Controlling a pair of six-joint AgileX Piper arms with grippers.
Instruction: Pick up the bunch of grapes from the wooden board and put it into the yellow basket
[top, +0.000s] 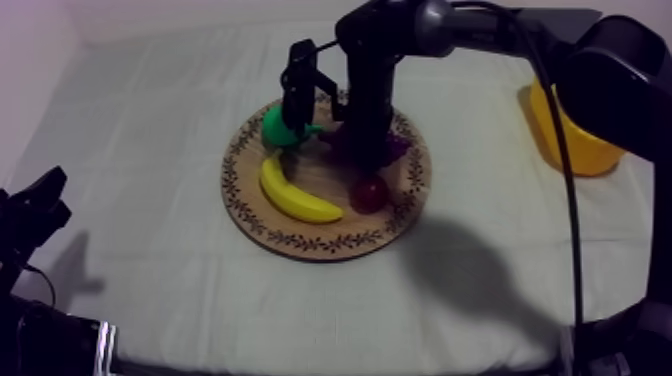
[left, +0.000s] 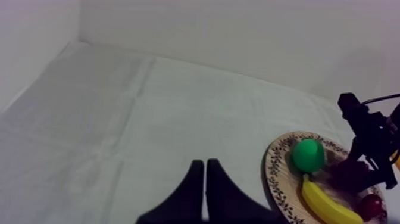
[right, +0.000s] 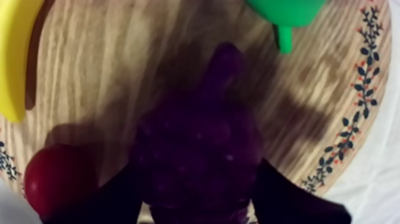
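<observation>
Since the right fingers (right: 297, 199) stand one at each flank of the bunch of grapes (right: 199, 152) and are just closing on it, the grip looks set for a straight lift. The bunch lies on the wooden board (right: 333, 89), crowded by the small red fruit (right: 59, 179), the pear (right: 286, 9) and the banana (right: 15, 53), so a steep approach from above likely spares these neighbours; the yellow basket (top: 570, 150) sits well apart at the table's (left: 119, 119) right side; the left fingers (left: 193, 190) lie shut together on nothing, clear of the board.
</observation>
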